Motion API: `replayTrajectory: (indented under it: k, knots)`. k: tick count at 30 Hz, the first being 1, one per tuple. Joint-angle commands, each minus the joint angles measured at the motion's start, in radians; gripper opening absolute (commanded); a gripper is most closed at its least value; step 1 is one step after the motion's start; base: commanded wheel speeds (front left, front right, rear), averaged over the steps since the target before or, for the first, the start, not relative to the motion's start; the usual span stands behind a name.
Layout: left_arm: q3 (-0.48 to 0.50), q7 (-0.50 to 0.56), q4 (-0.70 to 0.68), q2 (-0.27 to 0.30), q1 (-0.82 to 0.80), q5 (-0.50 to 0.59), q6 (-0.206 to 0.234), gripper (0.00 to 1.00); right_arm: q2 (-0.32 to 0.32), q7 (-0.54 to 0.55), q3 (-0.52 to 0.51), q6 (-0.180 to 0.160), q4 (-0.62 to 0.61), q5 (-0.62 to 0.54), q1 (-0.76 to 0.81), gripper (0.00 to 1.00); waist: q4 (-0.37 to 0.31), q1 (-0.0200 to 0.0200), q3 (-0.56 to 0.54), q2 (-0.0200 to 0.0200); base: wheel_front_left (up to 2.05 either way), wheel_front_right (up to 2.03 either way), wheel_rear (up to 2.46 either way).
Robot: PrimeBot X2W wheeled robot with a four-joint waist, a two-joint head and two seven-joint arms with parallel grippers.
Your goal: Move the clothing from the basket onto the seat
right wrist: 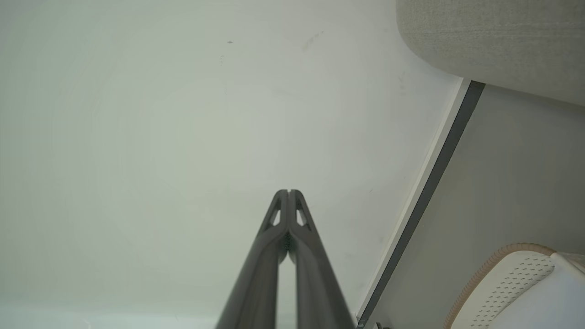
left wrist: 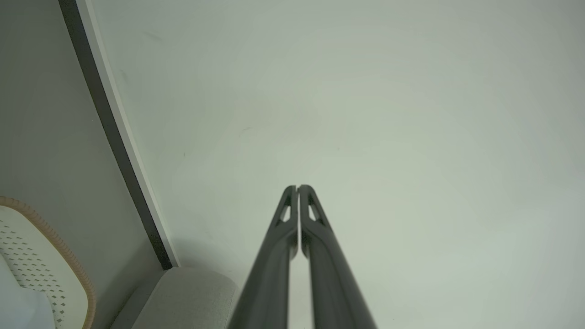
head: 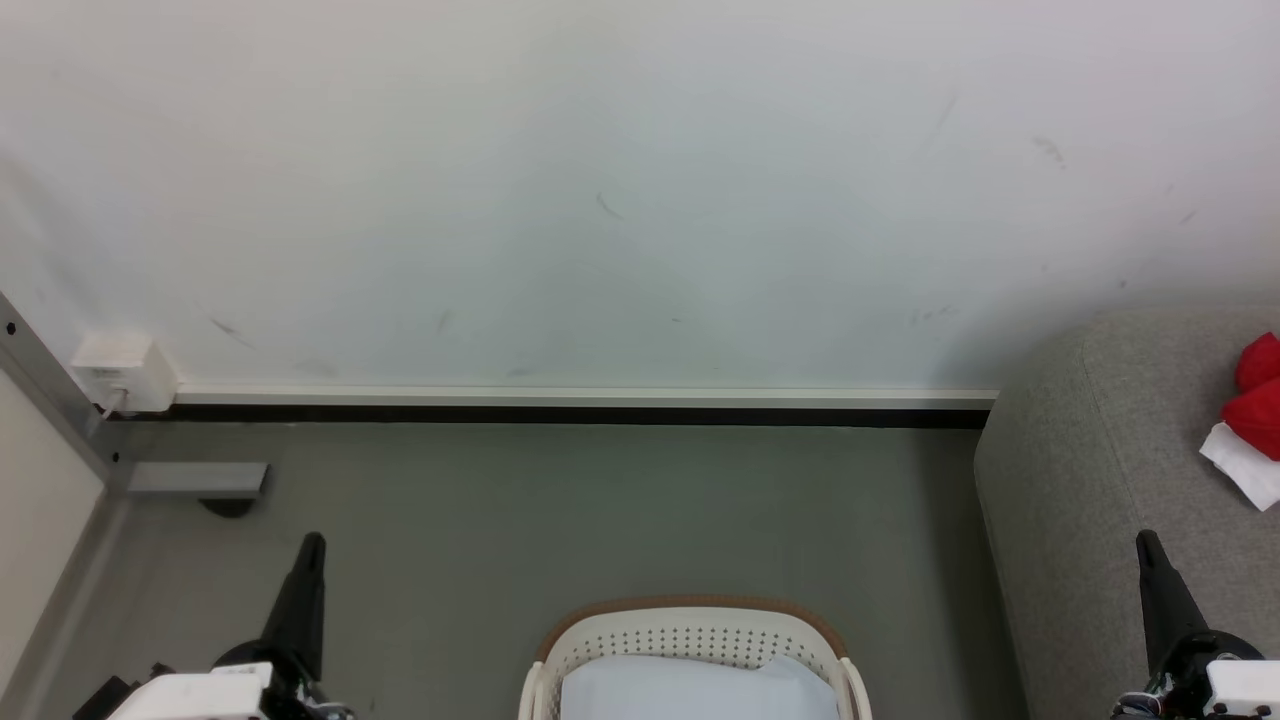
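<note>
Red clothing point(head: 1258, 392) lies bunched on the grey seat point(head: 1080, 480).
Left gripper point(head: 312, 545) and right gripper point(head: 1146, 542) hang either side of the basket point(head: 690, 635) (pale cloth point(head: 690, 690) inside), each with fingers pressed together, holding nothing.

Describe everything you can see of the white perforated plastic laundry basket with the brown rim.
The oval white plastic laundry basket stands upright on the grey floor at the bottom middle of the head view, cut off by the edge. Its wall is pierced with rows of small holes, a brown woven-looking band runs round the rim, and white handles curve at both sides. A pale bluish-white fabric lies inside. The light grey upholstered seat stands to its right, apart from it.
</note>
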Motion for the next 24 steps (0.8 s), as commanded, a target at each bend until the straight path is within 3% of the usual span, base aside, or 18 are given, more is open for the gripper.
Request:
replayTrajectory:
  k: [1,24]
  knots:
    - [0.002,0.004,-0.003,0.007,-0.008,-0.013,-0.006,0.00,-0.001,0.004,-0.003,-0.002,0.003,0.001,-0.012,0.00,0.000,0.0000,0.000,0.0000,0.00,0.00,0.00]
    - [0.002,0.004,-0.003,0.007,-0.008,-0.013,-0.006,0.00,-0.001,0.003,-0.003,-0.002,0.003,0.001,-0.012,0.00,0.000,0.0000,0.000,0.0000,0.00,0.00,0.00]
